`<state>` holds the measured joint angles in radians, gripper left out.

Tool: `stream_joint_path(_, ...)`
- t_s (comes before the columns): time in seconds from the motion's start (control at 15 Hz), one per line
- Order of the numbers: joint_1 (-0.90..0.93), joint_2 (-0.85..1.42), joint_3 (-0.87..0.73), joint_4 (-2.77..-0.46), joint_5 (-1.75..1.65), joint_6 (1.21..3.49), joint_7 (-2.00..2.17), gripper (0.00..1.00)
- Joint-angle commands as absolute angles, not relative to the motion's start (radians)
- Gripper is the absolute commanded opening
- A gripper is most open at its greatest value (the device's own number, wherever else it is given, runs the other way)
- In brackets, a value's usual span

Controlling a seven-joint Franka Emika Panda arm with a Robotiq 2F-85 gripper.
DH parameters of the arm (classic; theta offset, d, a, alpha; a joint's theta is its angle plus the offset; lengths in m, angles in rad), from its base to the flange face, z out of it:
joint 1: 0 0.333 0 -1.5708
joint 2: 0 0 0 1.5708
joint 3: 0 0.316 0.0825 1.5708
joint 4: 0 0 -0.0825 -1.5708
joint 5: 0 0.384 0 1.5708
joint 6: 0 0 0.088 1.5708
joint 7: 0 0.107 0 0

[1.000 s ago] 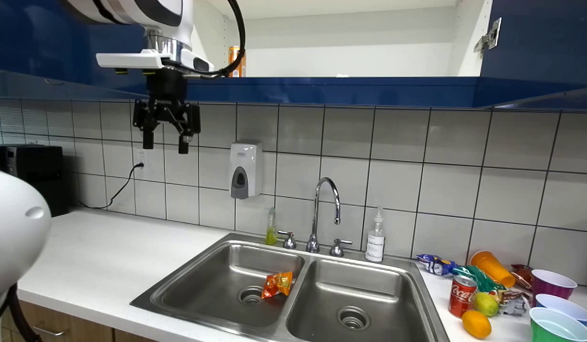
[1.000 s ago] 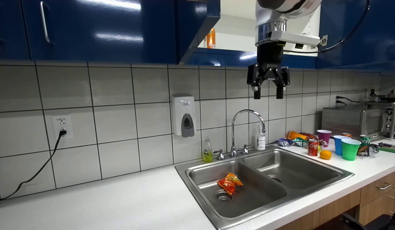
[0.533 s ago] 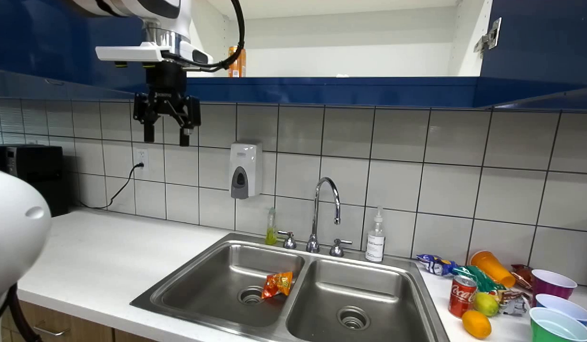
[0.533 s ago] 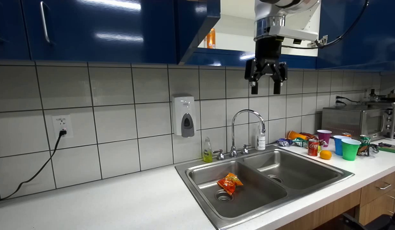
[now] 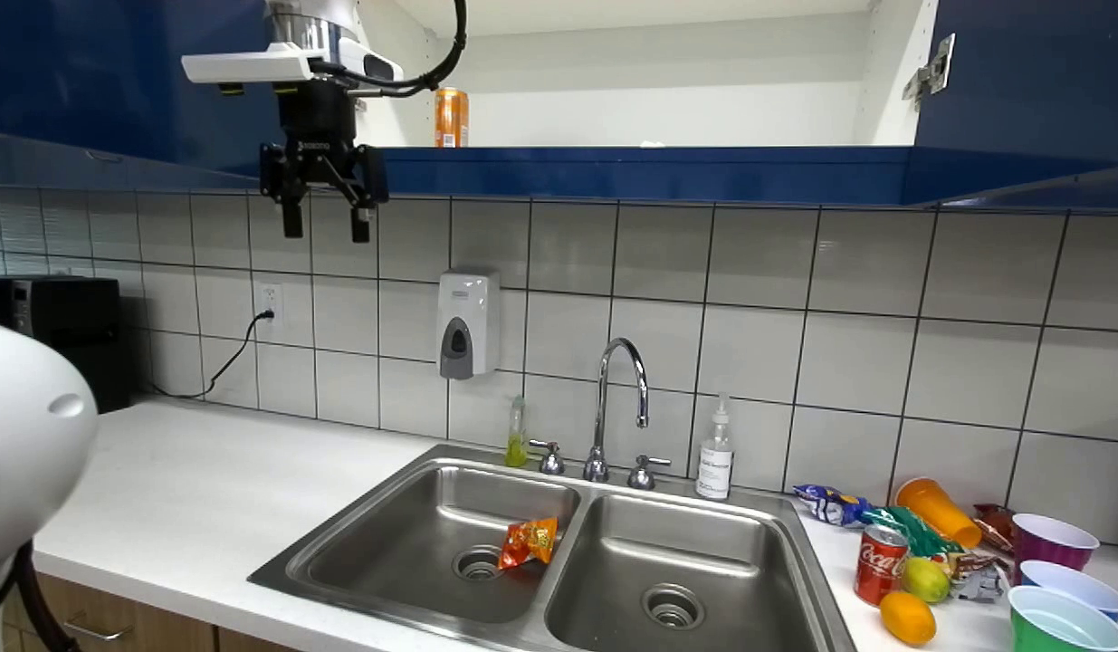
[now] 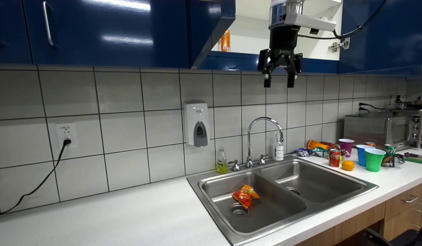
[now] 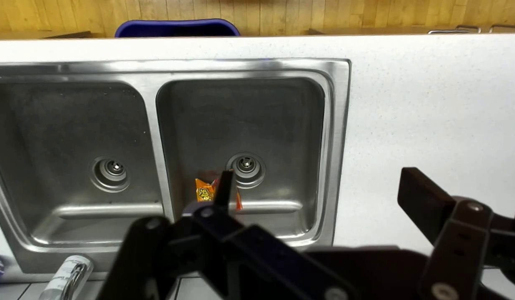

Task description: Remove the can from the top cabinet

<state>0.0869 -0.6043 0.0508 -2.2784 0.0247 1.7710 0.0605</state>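
Note:
The can (image 5: 451, 118) is slim and orange and stands upright at one end of the open top cabinet (image 5: 649, 170), by its side wall. It also shows in an exterior view (image 6: 226, 41), partly hidden by the open blue door. The gripper (image 5: 326, 233) hangs with fingers pointing down, lower than the can and apart from it. In an exterior view the gripper (image 6: 279, 84) is just below the cabinet's blue lower edge. In the wrist view the gripper (image 7: 317, 183) has its fingers wide apart with nothing between them; the can is out of this view.
The open cabinet door (image 6: 211, 30) juts out beside the can. Below are a double sink (image 6: 286, 212) with a snack bag (image 6: 245, 196), a faucet (image 5: 604, 407) and a wall soap dispenser (image 5: 468, 324). Cups, a red soda can (image 5: 881, 563) and fruit stand on the counter.
My gripper has risen steadily and stays open. In an exterior view the arm's cable has lifted off the can, which now shows fully. The can and cabinet have not moved.

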Motion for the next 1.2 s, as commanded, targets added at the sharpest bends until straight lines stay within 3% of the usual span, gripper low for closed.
stream_joint_path(0.0, 0.068, -0.586, 0.07, -2.212, -0.023, 1.761, 0.043, 1.0)
stream_joint_path(1.13, 0.076, -0.478, 0.083, -2.002, -0.148, 1.89, 0.005, 1.0)
